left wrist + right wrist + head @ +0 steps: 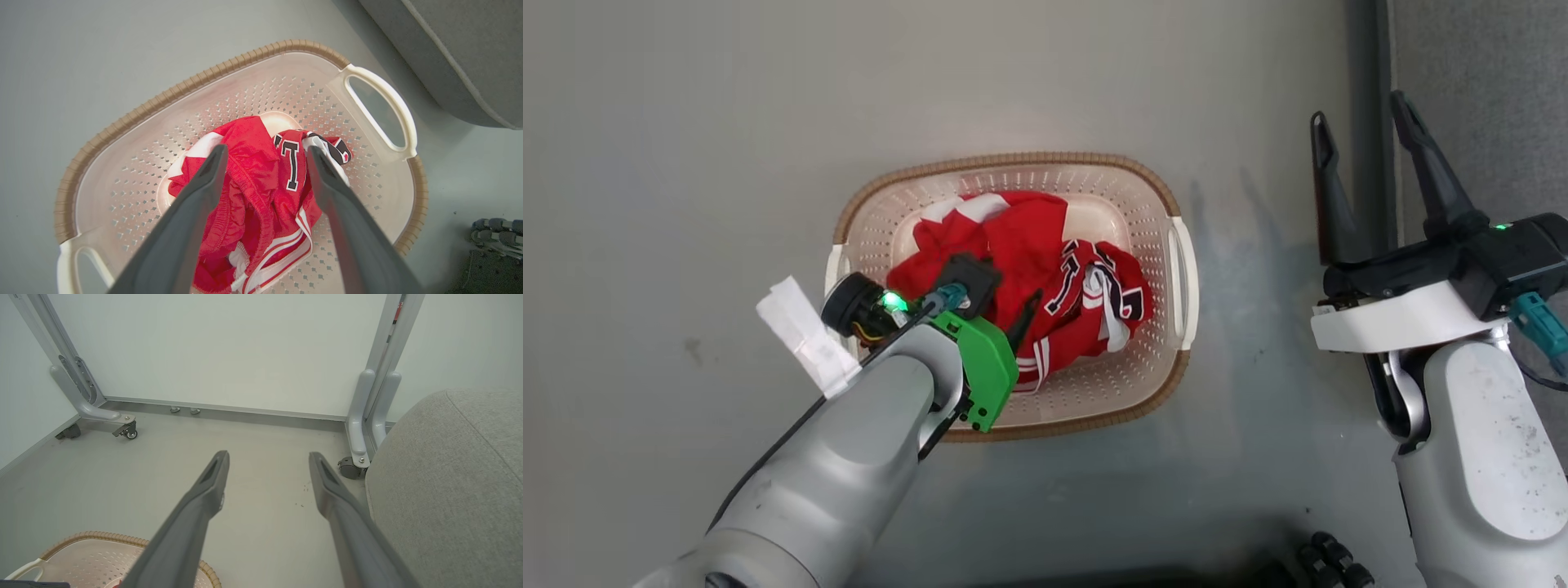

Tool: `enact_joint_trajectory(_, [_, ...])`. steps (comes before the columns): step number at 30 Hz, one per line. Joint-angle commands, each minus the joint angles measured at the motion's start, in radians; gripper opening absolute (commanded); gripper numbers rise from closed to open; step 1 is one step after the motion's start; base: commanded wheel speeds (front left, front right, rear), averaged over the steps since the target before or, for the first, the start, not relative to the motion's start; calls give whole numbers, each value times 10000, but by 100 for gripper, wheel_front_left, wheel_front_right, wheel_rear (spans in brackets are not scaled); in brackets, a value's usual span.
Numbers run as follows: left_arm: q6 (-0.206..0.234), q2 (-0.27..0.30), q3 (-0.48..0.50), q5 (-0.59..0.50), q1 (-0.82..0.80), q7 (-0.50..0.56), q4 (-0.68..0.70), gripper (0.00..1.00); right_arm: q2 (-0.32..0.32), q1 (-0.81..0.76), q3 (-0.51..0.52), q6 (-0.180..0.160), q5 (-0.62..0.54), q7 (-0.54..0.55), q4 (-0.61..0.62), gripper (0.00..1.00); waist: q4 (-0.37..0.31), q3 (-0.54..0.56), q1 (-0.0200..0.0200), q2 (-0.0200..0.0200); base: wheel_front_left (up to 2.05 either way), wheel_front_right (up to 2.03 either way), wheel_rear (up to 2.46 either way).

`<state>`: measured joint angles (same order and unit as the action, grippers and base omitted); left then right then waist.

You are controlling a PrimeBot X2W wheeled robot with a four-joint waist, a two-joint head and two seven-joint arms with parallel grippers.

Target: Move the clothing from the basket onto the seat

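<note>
Over the basket (163,102), the left gripper (266,150) holds its fingers (196,192) spread wide astride the red clothing (253,171) heaped inside, gripping nothing; contact unclear. Beside the grey seat (449,477), the right gripper (267,455) gapes wide, empty.

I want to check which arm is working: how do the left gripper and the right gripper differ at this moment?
The left gripper points down into the basket, over the clothing; the right gripper is beside the basket, over the floor near the seat. The left gripper's fingers straddle red fabric; the right gripper's have nothing between them. Both are open.
</note>
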<state>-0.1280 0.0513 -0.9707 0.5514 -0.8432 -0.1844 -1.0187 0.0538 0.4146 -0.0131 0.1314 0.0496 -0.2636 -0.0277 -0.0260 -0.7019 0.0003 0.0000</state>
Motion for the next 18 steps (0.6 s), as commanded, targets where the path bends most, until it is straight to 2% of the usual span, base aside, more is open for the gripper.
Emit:
enact_joint_trajectory(1, [-39, 112, -252, 179, -443, 153, -109, 100, 14, 209, 44, -14, 31, -18, 96, 100, -339, -1405, -3, 0, 0, 0, 0])
enact_joint_trajectory(10, [-35, 333, -1638, 1236, -1510, 1293, -817, 100, -24, 559, 143, -14, 60, -17, 494, 100, -610, -2485, -3, 0, 0, 0, 0])
enact_joint_trajectory(18, [-34, 574, -2310, 1717, -2121, 1497, -1251, 100, -24, 752, 113, -14, 377, -17, 729, 100, -768, -3068, -3, 0, 0, 0, 0])
